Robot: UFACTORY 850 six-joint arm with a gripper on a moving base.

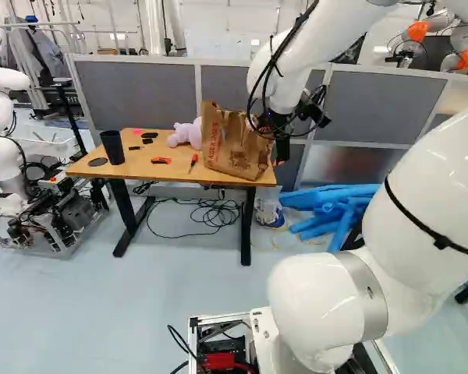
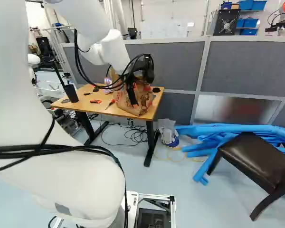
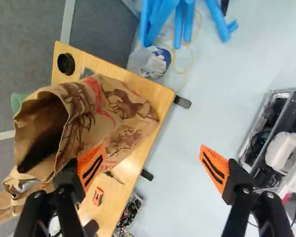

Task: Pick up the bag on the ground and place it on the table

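The black gripper (image 2: 139, 92), nearest in the wrist view, is spread wide: one orange pad (image 3: 92, 167) overlaps the paper bag (image 3: 111, 116), touching or just above, I can't tell which; the other is over the floor (image 3: 180, 187). The bag sits on the wooden table (image 1: 157, 171), beside the pink plush toy (image 1: 184, 135), brown, creased, tilted, its mouth gaping, with red and dark print.
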